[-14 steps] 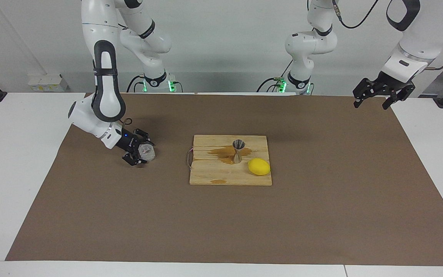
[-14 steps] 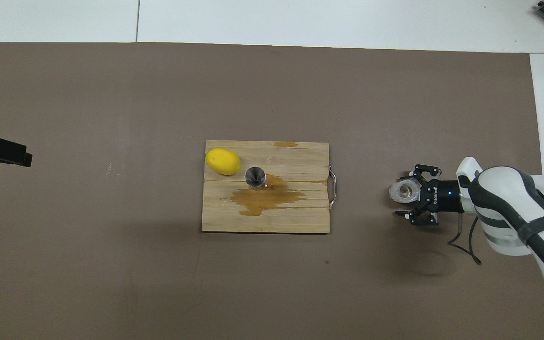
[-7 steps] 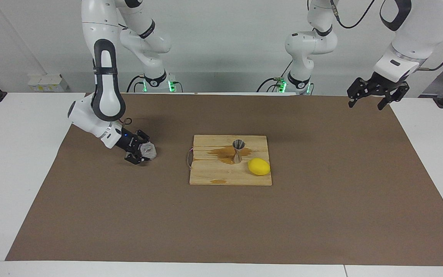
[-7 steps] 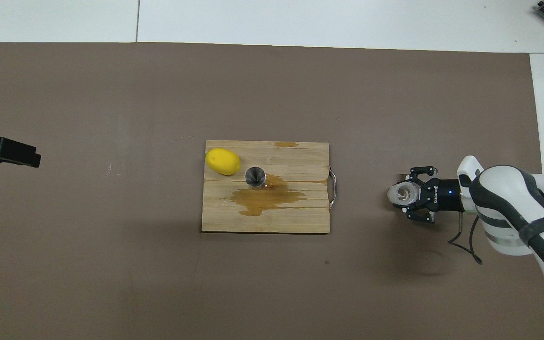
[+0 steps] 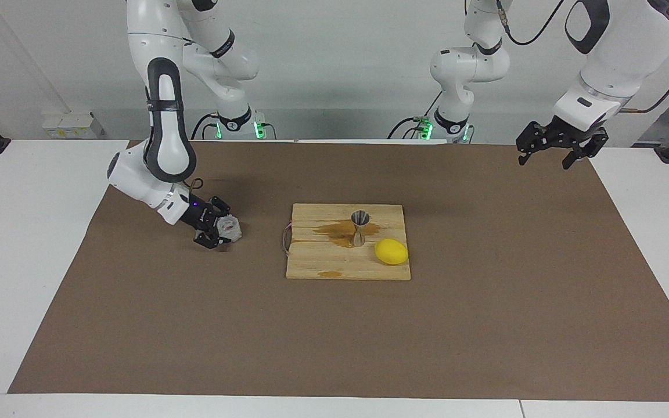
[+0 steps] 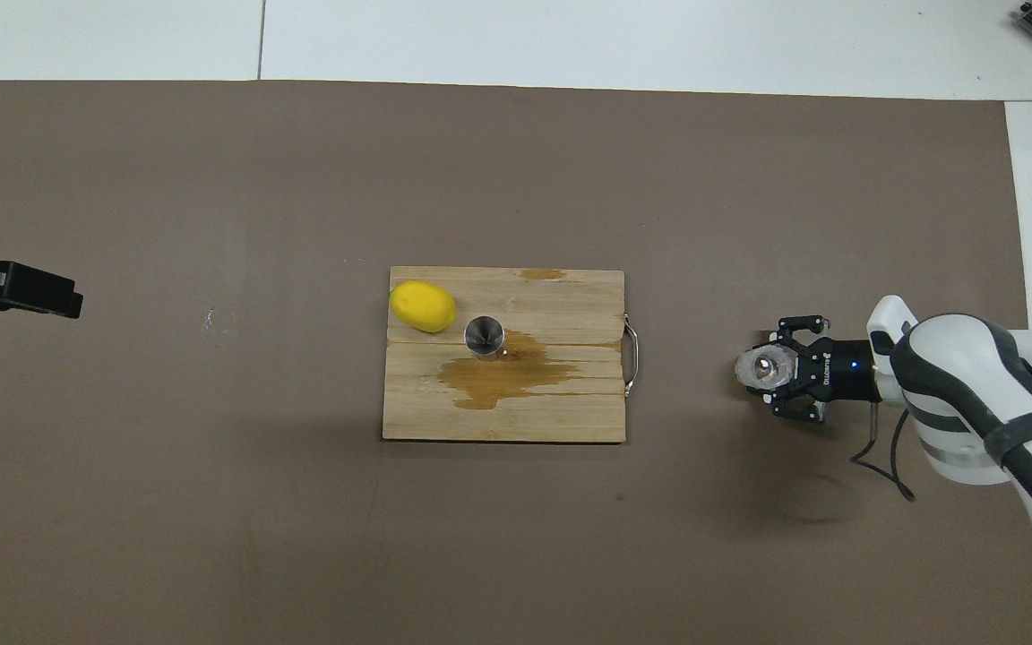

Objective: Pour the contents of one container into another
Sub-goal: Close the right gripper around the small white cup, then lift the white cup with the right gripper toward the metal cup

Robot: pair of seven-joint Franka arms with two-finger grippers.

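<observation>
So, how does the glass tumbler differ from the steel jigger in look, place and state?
The glass tumbler is squat, clear and faceted; the steel jigger is slim, silvery and hourglass-shaped. The tumbler is over the brown mat, toward the right arm's end; the jigger stands on the wooden board beside the lemon. The right claw grips the tumbler; nothing holds the jigger. Both are small open cups.
</observation>
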